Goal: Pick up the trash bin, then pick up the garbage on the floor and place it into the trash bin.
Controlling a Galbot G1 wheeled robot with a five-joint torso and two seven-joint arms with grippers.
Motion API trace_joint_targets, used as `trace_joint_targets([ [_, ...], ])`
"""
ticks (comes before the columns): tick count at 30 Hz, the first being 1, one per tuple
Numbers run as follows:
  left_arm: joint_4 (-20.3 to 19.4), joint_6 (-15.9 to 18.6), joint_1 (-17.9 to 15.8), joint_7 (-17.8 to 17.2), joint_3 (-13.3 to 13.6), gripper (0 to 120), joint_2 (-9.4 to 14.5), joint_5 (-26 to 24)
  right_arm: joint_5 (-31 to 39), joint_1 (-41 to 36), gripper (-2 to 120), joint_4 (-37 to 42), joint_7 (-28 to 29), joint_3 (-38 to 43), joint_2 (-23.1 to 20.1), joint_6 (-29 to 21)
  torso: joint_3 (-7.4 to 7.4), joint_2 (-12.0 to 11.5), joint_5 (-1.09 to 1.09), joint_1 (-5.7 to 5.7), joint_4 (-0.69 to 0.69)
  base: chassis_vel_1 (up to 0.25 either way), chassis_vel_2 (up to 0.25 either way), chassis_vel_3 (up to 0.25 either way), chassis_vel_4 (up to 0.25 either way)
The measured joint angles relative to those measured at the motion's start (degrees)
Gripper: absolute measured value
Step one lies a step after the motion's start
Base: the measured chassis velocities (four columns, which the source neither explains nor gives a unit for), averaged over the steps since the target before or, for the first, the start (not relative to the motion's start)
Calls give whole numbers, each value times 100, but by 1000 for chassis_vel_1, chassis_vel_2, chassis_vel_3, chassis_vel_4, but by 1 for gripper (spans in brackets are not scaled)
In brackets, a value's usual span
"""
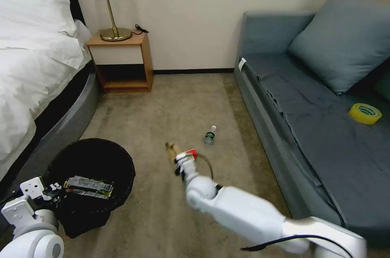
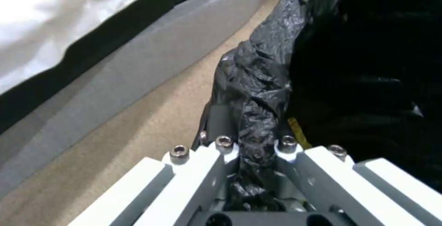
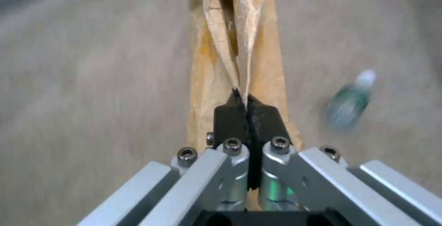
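Observation:
The black trash bin [image 1: 95,168] stands at my lower left beside the bed, lined with a crinkled black bag [image 2: 258,81]. A shiny wrapper [image 1: 88,187] lies inside it. My left gripper [image 1: 52,191] is shut on the bin's rim, the liner pinched between its fingers [image 2: 224,150]. Out over the middle of the floor [image 1: 162,103], my right gripper [image 1: 178,159] is shut on the crumpled brown paper bag [image 3: 239,46], which sticks out past its black fingertips [image 3: 230,112]. The small clear bottle [image 1: 209,135] with a green label lies on the carpet just beyond and to the right, also visible as a blurred bottle [image 3: 350,103].
A bed [image 1: 36,67] with a grey base runs along the left, close to the bin. A wooden nightstand [image 1: 122,61] with a lamp stands at the back wall. A blue-grey sofa [image 1: 308,128] fills the right, with a cushion and a yellow tape roll [image 1: 365,113] on it.

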Motion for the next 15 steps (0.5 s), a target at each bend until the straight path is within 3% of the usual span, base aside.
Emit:
trace_joint_targets([
  [4, 52, 0, -37, 1, 121, 2, -3, 44, 349, 97, 0, 959, 135, 270, -119, -135, 0, 0, 0, 0, 0, 0, 0, 0, 0],
  [5, 80, 0, -51, 1, 177, 2, -9, 70, 648, 154, 0, 1469, 273, 323, -73, -239, 0, 0, 0, 0, 0, 0, 0, 0, 0],
  [8, 111, 3, -68, 0, 230, 2, -18, 99, 942, 223, 0, 1934, 419, 300, 48, -306, 0, 1, 0, 0, 2, 0, 0, 0, 0],
  [10, 144, 9, -93, -3, 308, 2, -40, 124, 1311, 339, 0, 2515, 643, -81, 308, -354, 0, 1, -1, 0, 4, 0, 0, 0, 0],
  [15, 144, 23, -94, -5, 368, 2, -63, 132, 1334, 397, 0, 2596, 705, -776, 585, -350, 0, 1, -2, 0, 2, 0, 0, 0, 0],
])
